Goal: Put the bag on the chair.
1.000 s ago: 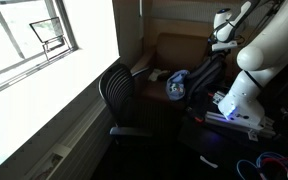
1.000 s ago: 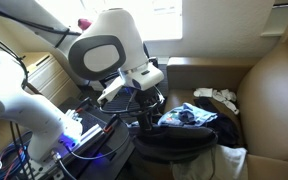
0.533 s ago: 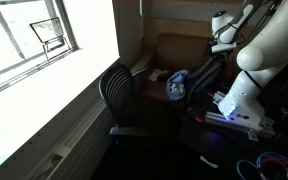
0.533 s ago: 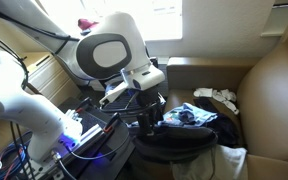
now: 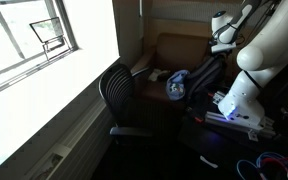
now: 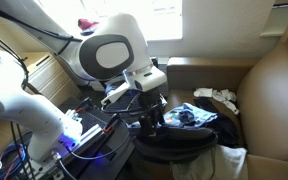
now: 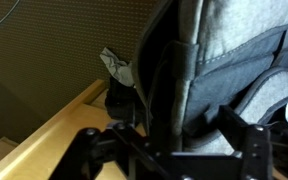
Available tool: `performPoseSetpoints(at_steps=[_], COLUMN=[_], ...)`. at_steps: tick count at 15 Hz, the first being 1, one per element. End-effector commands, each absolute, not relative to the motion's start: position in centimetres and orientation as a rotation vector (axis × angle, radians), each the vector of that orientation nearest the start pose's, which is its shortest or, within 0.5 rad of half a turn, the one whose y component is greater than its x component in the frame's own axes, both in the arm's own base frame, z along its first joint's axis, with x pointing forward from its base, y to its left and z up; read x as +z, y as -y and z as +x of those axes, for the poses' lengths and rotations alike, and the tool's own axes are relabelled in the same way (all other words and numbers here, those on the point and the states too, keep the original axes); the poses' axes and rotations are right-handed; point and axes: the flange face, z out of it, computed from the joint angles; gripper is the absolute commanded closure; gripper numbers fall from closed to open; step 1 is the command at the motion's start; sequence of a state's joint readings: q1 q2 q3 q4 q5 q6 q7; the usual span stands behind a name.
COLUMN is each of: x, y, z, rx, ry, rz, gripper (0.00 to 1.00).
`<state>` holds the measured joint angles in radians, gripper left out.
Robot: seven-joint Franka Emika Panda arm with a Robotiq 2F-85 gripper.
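Note:
The bag [image 7: 234, 50] is grey with black straps and fills about the right half of the wrist view. My gripper [image 7: 179, 130] straddles its black edge and is still wide open, just starting to close. In an exterior view the gripper [image 6: 147, 100] hangs under the white arm, with the dark bag [image 6: 144, 120] [image 6: 179, 145] below it, next to the black chair. In an exterior view the black office chair [image 5: 119, 95] stands by the window wall, and the dark bag [image 5: 206, 75] hangs to its right beside the arm.
A blue crumpled cloth item [image 6: 189, 117] lies by the chair and also shows in an exterior view [image 5: 176, 85]. White cloths [image 6: 216, 97] lie on a brown couch [image 6: 274, 90]. The robot base with cables [image 5: 234, 110] stands close by.
The arm has shifted slightly toward the chair and the blue item. Little else has moved.

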<state>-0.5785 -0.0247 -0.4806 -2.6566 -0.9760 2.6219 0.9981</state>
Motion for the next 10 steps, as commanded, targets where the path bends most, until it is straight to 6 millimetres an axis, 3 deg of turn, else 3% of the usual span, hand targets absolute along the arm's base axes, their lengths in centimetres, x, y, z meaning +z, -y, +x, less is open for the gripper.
performPoseSetpoints(at_steps=[1, 8, 10], x=[24.32, 24.35, 24.36], y=[35.33, 35.17, 35.15], z=[21.76, 22.17, 22.38], rx=[0.041, 0.021, 0.007], ry=[-2.046, -2.046, -2.052], rz=[-2.944, -2.938, -2.927], gripper=[0.46, 0.96, 1.0])
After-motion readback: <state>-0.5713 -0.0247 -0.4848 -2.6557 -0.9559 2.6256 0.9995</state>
